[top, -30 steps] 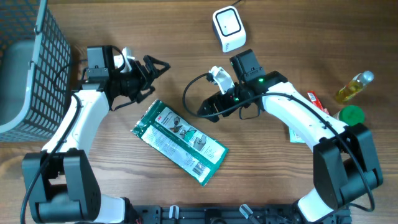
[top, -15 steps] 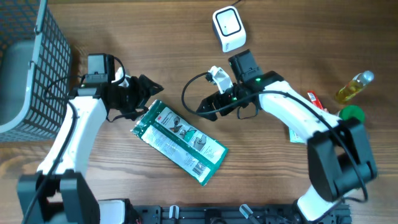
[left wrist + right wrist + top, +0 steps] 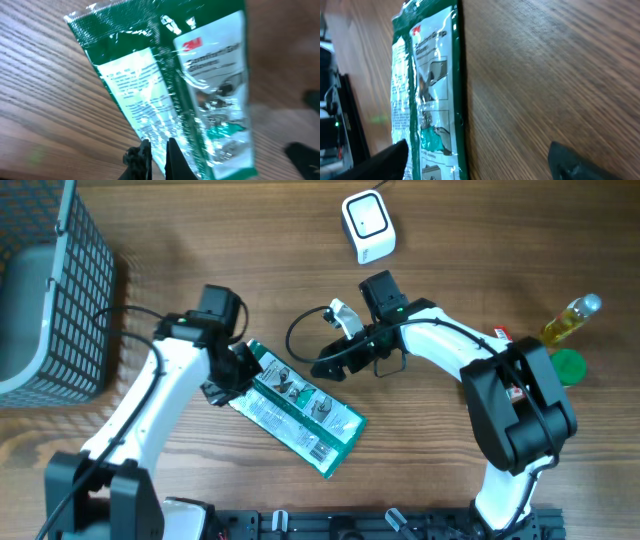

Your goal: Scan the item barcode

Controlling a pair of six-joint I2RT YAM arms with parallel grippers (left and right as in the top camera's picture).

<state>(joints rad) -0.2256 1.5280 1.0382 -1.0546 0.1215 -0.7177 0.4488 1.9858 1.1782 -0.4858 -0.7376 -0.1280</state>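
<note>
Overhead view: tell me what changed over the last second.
The left gripper came from the bare wood beyond the green packet onto its upper-left end, and its jaws went from open to shut; whether they pinch the film is unclear. The right gripper edged slightly left, jaws open. The packet, scanner, basket and bottle stayed put.
</note>
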